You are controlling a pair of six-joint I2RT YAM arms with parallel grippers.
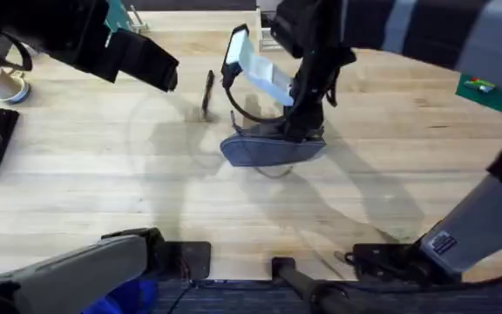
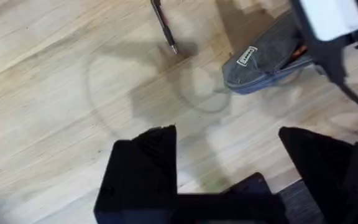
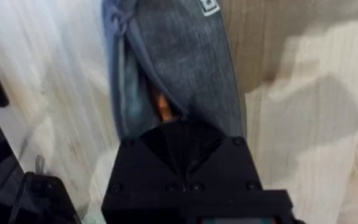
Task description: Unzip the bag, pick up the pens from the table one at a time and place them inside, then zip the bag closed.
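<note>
The bag (image 1: 273,149) lies near the middle of the worktop (image 1: 77,201), a blue-grey pouch with its zipper parted along the top so that something orange shows inside. The right claw (image 1: 303,122) stands directly over it, its black fingers pushed down into the opening; they are shut, but whether on anything inside I cannot tell. One black pen (image 1: 207,93) lies on the wood just beyond the bag toward the far left, apart from it, and the left wrist view shows its tip pointing toward the pouch. The left claw (image 2: 229,155) hovers above bare wood beside the bag with its two fingers spread wide, grasping nothing.
</note>
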